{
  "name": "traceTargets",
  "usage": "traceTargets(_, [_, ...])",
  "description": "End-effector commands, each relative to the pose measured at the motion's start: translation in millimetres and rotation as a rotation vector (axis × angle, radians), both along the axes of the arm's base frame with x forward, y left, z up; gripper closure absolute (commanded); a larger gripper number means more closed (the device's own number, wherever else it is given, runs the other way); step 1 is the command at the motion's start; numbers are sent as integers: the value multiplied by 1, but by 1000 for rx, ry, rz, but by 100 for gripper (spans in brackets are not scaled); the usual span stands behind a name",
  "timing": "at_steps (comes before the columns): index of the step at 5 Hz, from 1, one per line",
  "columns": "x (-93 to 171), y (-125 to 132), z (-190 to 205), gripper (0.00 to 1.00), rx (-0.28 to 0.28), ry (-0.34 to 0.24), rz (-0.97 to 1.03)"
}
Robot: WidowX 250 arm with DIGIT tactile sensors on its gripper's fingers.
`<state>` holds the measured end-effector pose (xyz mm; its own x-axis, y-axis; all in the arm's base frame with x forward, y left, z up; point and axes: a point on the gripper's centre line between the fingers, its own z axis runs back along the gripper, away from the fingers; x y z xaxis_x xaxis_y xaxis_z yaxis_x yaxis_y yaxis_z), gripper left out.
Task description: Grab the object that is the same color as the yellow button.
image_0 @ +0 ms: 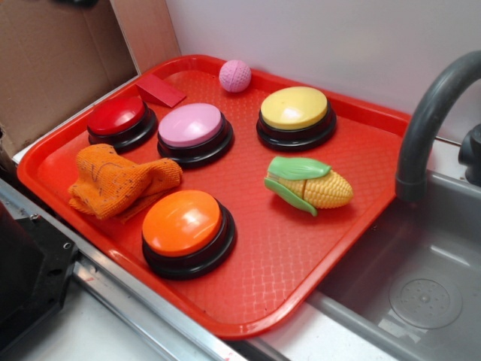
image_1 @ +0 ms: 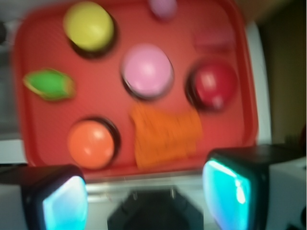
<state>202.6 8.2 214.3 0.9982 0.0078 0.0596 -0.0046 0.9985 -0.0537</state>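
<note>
The wrist view is blurred throughout; the corn (image_1: 49, 84) shows only as a green smear, its kernels unreadable; the ball (image_1: 163, 7) is cut by the top edge; the gripper's pads (image_1: 64, 203) run off the bottom; in the exterior view the faucet (image_0: 428, 113) and sink (image_0: 421, 301) are cropped at right.

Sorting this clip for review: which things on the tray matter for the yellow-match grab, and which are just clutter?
Job: toy corn; yellow button; gripper, open, above the tray's near edge.

Lying about: red button; pink button; orange button; orange cloth; pink ball; red wedge.
</note>
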Motion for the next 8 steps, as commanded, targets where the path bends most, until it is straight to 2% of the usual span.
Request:
traceTargets(1, [59,-51,17,0,46,-25,-316])
traceTargets(2, [50,-95,10,0,54,-7,-444])
traceTargets(3, [39,-121,4,0,57,-1,-519])
traceTargets(4, [18,-149,0,0,48,-23,-630])
traceTargets(5, [-5,-151,-2,0,7,-35,-742])
traceTargets(6, [-36,-138,-4,0,-6,-36,-837])
traceTargets(8, [-36,-138,-4,0,-6,-36,-837])
